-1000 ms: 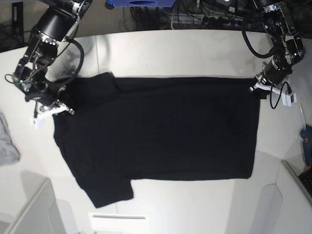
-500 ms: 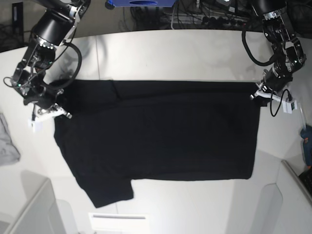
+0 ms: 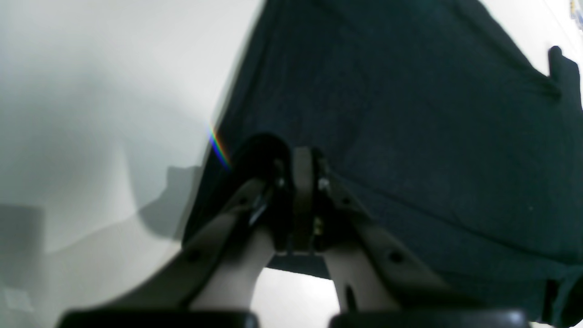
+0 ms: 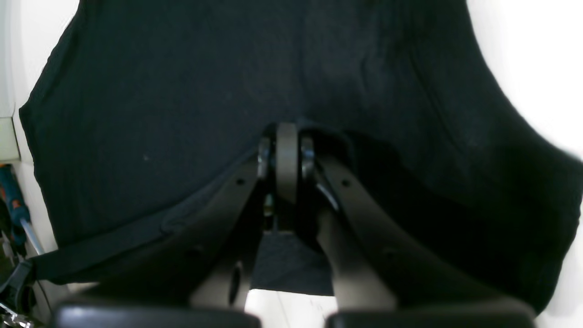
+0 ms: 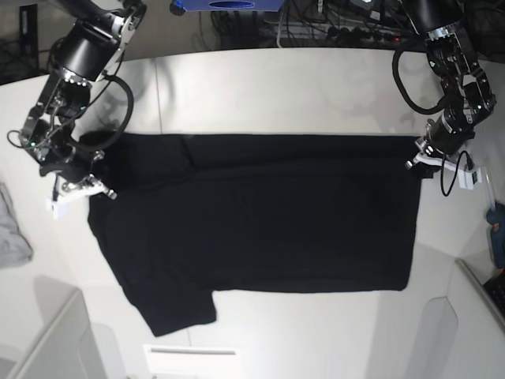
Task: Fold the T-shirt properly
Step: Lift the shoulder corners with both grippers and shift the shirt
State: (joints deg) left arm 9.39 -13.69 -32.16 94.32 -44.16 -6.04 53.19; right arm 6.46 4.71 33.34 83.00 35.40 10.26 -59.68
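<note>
Two hands grip the T-shirt (image 5: 260,225) at opposite ends. The left hand (image 5: 422,160) is pinched tight on the hem corner at the far right of the base view; its wrist view shows the fingers (image 3: 304,182) pressed together with black cloth bunched around them. The right hand (image 5: 79,185) is clamped on the shoulder end at the left, its fingers (image 4: 287,159) likewise closed in a fold of fabric. Between them the shirt lies spread plain side up on the white counter (image 5: 276,87), one sleeve reaching toward the near edge. Off to the left lies a small grey cloth (image 5: 11,229)
</note>
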